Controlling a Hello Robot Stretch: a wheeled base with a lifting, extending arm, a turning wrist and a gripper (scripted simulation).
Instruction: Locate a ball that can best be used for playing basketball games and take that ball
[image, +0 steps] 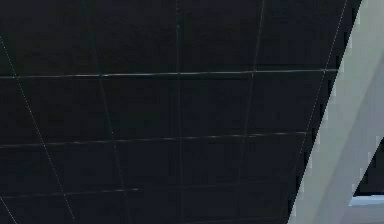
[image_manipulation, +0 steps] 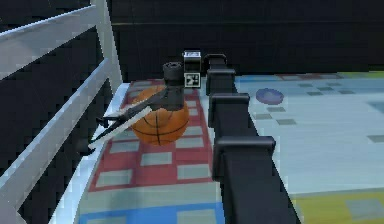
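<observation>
An orange ball with dark seams, a basketball (image_manipulation: 158, 120), lies on a patterned quilt (image_manipulation: 150, 165) of red, grey and blue squares in the arm side view. The dark arm (image_manipulation: 232, 130) rises from the bottom edge to two white marker squares (image_manipulation: 191, 68). Left of them is the gripper (image_manipulation: 93, 136), whose dark body is in front of the ball's top. Its thin fingers (image_manipulation: 125, 120) slant down and left across the ball toward the white rail. I cannot tell whether it holds anything.
A white railing (image_manipulation: 60, 70) borders the quilted surface on the left, with a dark wall behind. A small flat blue-purple round thing (image_manipulation: 268, 96) lies on the light blue part further right. The forward view has a dark tiled wall (image: 150, 110) and a white frame (image: 345, 130) at its right.
</observation>
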